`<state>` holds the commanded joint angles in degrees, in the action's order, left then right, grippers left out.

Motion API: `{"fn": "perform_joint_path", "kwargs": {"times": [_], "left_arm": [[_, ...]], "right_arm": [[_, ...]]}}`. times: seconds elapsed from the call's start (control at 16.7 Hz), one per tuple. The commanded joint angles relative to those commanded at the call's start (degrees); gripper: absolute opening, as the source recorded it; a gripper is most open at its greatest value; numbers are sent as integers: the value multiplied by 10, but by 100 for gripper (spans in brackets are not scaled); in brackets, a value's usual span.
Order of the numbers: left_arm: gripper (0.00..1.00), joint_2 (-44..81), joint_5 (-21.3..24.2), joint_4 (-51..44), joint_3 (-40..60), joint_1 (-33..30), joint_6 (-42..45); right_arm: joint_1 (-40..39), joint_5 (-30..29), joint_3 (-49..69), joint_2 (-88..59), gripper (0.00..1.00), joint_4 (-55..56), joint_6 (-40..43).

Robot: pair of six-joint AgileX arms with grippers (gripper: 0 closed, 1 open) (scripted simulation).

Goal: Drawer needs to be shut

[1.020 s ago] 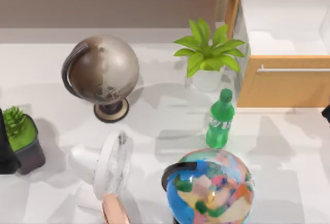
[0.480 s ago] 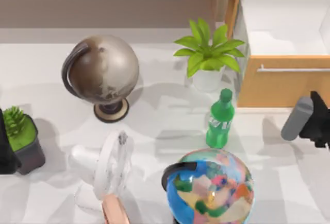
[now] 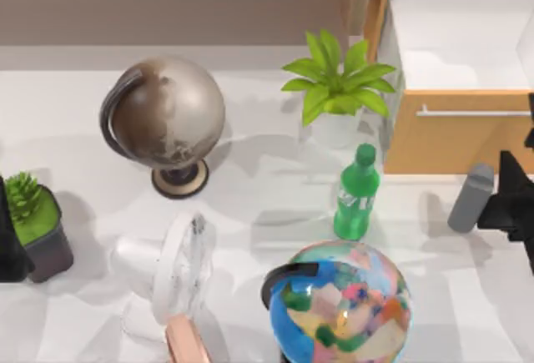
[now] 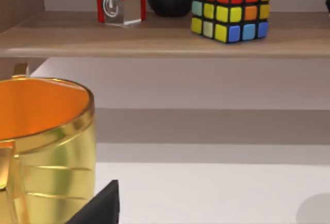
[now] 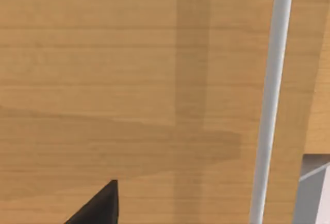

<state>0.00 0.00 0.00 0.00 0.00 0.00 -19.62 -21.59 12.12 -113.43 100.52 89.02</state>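
- The large box drawer with light orange-brown wooden front panel (image 3: 455,142) is found at the far right corner of the white worktop (image 3: 250,188), pulled out, its white inside exposed behind the panel.
- A thin silver bar handle (image 3: 471,113) is seen running horizontally across the panel; the drawer's long axis is thus laid along the worktop's far edge, and the closing direction is judged to be away from the near edge, toward the cabinet.
- The right gripper (image 3: 511,200) is placed at the right edge, just in front of the panel, on its near side. In the right wrist view the wooden panel (image 5: 129,80) and the bar handle (image 5: 270,100) are seen close up, so the gripper is aimed at the drawer front. Whether its fingers are apart or together cannot be told.
- The right arm is much the nearer; a straight push on the panel is judged to be the coming move.
- The left gripper (image 3: 10,238) is parked at the left edge beside a small green plant in a dark pot (image 3: 35,221); its finger state cannot be told.
- A green plastic bottle (image 3: 357,194) is stood left of the panel, clear of the push line.
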Motion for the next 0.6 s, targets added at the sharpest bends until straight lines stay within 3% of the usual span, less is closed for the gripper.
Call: {"fn": "perform_joint_path", "kwargs": {"times": [0.6], "left_arm": [[100, 0, 0, 0, 0, 0, 0]], "right_arm": [[20, 21, 56, -8, 100, -43, 1]]}}
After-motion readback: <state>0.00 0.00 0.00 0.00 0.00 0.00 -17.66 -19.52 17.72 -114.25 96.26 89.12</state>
